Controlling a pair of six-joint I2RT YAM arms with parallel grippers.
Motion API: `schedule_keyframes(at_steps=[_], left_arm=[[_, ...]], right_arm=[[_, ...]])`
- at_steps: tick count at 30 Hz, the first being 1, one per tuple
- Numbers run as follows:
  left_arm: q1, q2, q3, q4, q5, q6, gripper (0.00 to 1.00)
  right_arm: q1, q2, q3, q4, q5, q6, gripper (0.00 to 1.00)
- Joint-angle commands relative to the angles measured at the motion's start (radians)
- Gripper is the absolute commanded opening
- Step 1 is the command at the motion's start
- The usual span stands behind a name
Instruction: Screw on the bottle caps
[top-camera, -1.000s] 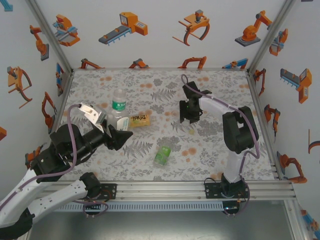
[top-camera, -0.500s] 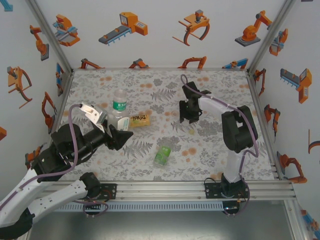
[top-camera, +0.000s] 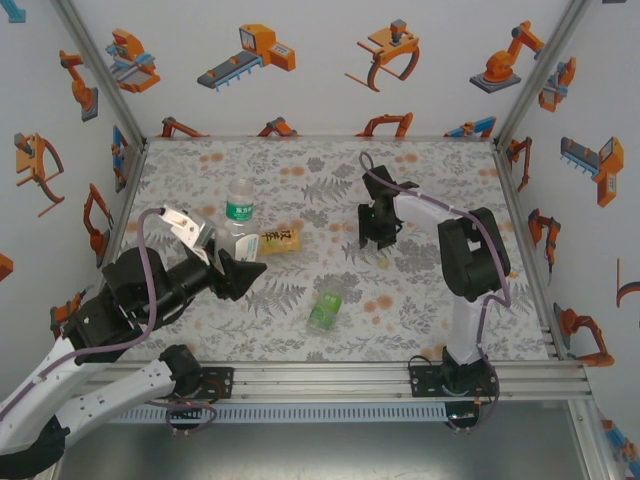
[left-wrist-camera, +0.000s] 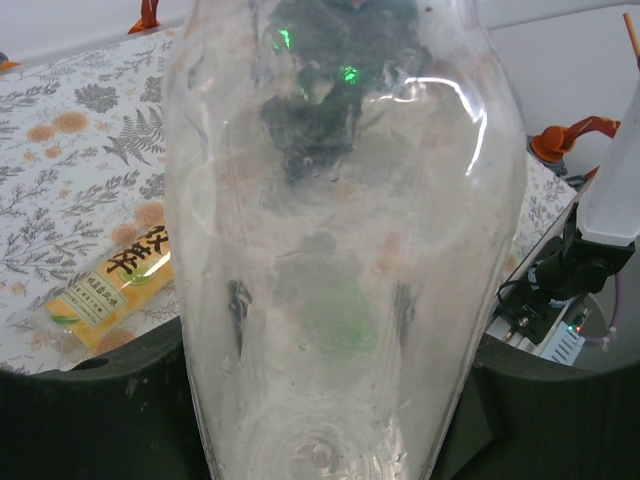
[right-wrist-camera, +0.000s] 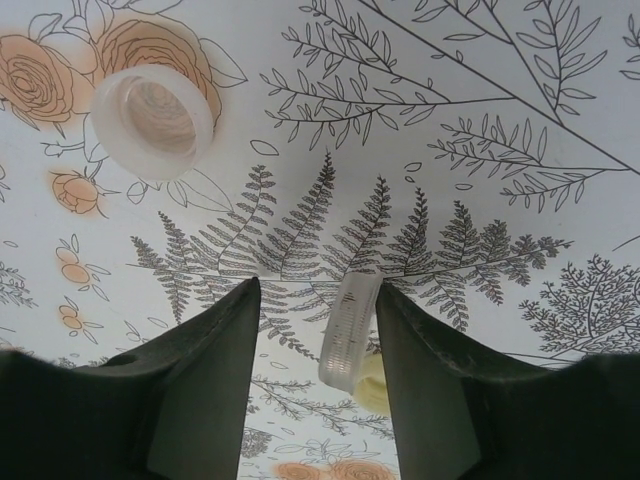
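Spread right fingers (right-wrist-camera: 210, 400) straddle a cap (right-wrist-camera: 350, 330) standing on edge on the bench (right-wrist-camera: 500, 120), touching one finger only, so closing could flick it away from the clear bottle (left-wrist-camera: 340, 250), pinched upright by the left fingers (left-wrist-camera: 90, 420).

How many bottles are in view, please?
3. The clear bottle stands at the left; the amber bottle lies just right of it; the green bottle lies alone toward the near edge, in the middle.
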Motion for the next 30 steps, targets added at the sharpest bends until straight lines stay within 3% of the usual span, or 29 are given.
schedule_keyframes(at_steps=[1, 9, 18, 30], left_arm=[[0.004, 0.003, 0.005, 0.03, -0.008, -0.013, 0.0], [0.004, 0.005, 0.011, 0.027, -0.009, -0.013, 0.0], [0.003, 0.041, 0.033, 0.031, 0.0, -0.012, 0.0], [0.004, 0.111, 0.057, 0.056, 0.029, -0.027, 0.0]], right_arm=[[0.006, 0.016, 0.019, -0.009, -0.001, -0.005, 0.41], [-0.011, 0.004, 0.042, 0.002, -0.062, 0.009, 0.19], [-0.139, -0.027, -0.075, 0.293, -0.446, 0.105, 0.22], [-0.281, -0.037, -0.249, 0.447, -0.564, 0.166, 0.25]])
